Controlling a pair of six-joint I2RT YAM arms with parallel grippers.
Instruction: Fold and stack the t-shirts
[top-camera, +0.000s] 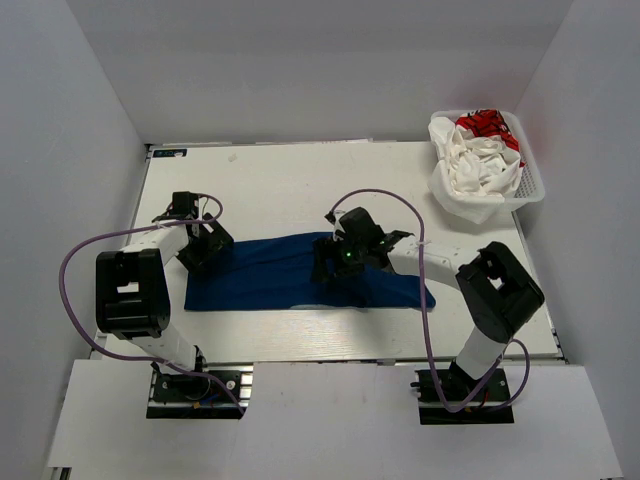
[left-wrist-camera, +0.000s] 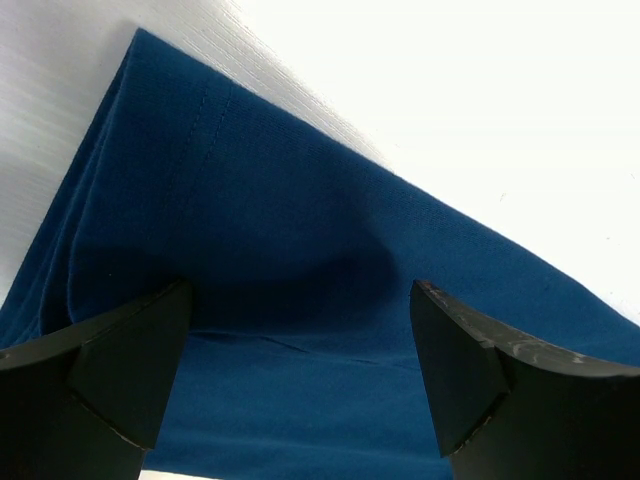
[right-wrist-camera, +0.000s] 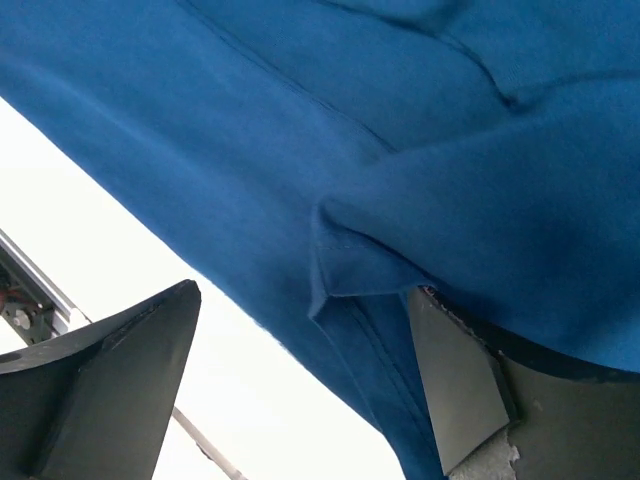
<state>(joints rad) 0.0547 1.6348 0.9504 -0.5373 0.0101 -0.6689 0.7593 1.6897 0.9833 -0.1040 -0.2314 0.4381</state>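
Step in hand: folding the blue t-shirt (top-camera: 270, 272), which lies as a long band across the table (top-camera: 280, 185) centre, 9 to 3 o'clock. Left gripper (top-camera: 212, 242) is at its 10 o'clock corner, fingers spread over the hem. Right gripper (top-camera: 332, 264) is right of centre, also spread; a loose fold lies against one finger (possibly draped on it, view too close). Next: both must pinch one edge and carry it over evenly. White t-shirt (top-camera: 470, 165) lies crumpled in the basket (top-camera: 533, 180), 1 o'clock. Matte white tabletop, plain white walls.
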